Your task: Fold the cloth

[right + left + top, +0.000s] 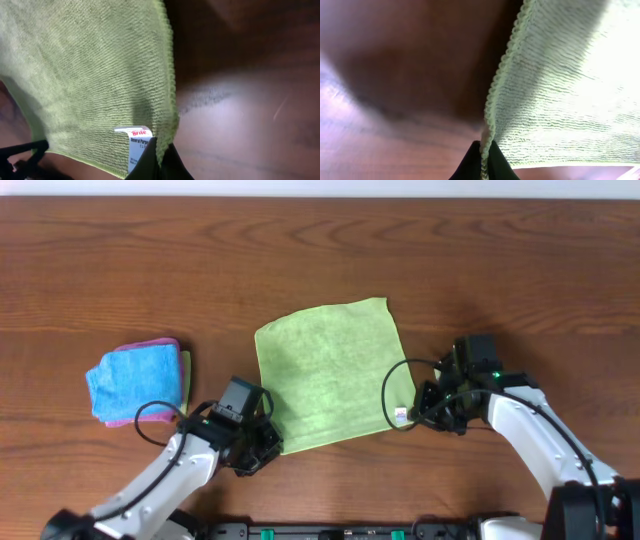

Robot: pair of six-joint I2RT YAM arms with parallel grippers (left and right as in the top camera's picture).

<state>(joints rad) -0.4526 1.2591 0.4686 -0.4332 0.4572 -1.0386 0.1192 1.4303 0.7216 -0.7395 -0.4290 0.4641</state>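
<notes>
The lime-green cloth [330,375] lies spread flat on the wooden table, near the middle. My left gripper [262,448] is shut on its near left corner; in the left wrist view the stitched edge [492,100] runs down between the black fingers [484,160]. My right gripper [412,416] is shut on the near right corner; in the right wrist view the fingers [160,157] pinch the cloth [90,70] edge beside the white tag [136,142].
A folded blue cloth [132,380] lies on a folded pink cloth [150,345] at the left of the table, close to my left arm. A black cable [392,385] loops over the green cloth's right edge.
</notes>
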